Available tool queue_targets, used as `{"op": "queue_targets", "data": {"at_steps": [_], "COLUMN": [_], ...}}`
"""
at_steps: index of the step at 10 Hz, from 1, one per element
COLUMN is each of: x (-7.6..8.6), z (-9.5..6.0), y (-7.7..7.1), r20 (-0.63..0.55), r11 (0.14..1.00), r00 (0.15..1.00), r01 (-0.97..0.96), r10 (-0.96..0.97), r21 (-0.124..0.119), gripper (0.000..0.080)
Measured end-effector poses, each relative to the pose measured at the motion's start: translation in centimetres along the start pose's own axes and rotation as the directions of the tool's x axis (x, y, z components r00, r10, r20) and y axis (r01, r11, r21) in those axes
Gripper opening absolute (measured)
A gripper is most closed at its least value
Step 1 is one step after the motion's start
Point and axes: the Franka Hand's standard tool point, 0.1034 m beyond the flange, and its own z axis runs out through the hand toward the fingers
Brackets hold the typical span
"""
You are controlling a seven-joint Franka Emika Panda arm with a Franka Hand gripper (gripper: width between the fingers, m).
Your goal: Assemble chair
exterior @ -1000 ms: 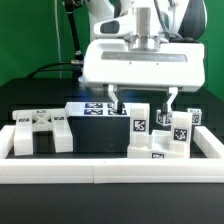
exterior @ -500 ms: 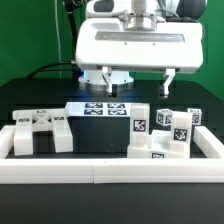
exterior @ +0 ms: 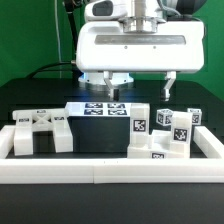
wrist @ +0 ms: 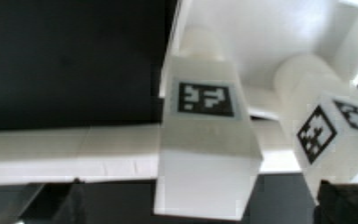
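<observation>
In the exterior view the gripper hangs from a broad white housing, its two dark fingers spread wide apart with nothing between them and clear of every part below. It is released and empty.

The chair is not put together; it lies in loose pieces on the black table. A cluster of chunky white plastic chair blocks, each bearing square black-and-white tags, stands at the exterior view's right, just behind the long low white border rail. A white cross-braced plastic chair piece sits at the exterior view's left, well apart from the cluster. Between the two groups lies the thin flat white marker board with its row of tags.

The wrist view shows only a small part of this layout. It gives a close look down on a white plastic chair bar carrying one square tag, crossed by a longer white strip. Just beside the bar is a second tagged white post, with dark table behind. Which block of the cluster this is cannot be told. The fingers are partly visible at the bottom corners of the wrist view, so both views show their spread.
</observation>
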Motion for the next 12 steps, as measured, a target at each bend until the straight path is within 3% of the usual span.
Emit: {"op": "queue_targets", "data": {"at_steps": [2,3,12], "x": [0.0,0.6,0.3], "z": [0.4,0.6,1.9], "y": [-0.3,-0.3,0.6], "r20": [0.168,0.192,0.183], "r11": [1.0,1.0,1.0], "r00": [0.986,0.981,0.983], "r01": [-0.005,-0.006,-0.01], "r10": [0.0,0.0,0.007], "r21": [0.027,0.031,0.019], "gripper": [0.0648,0.0648,0.0648]}}
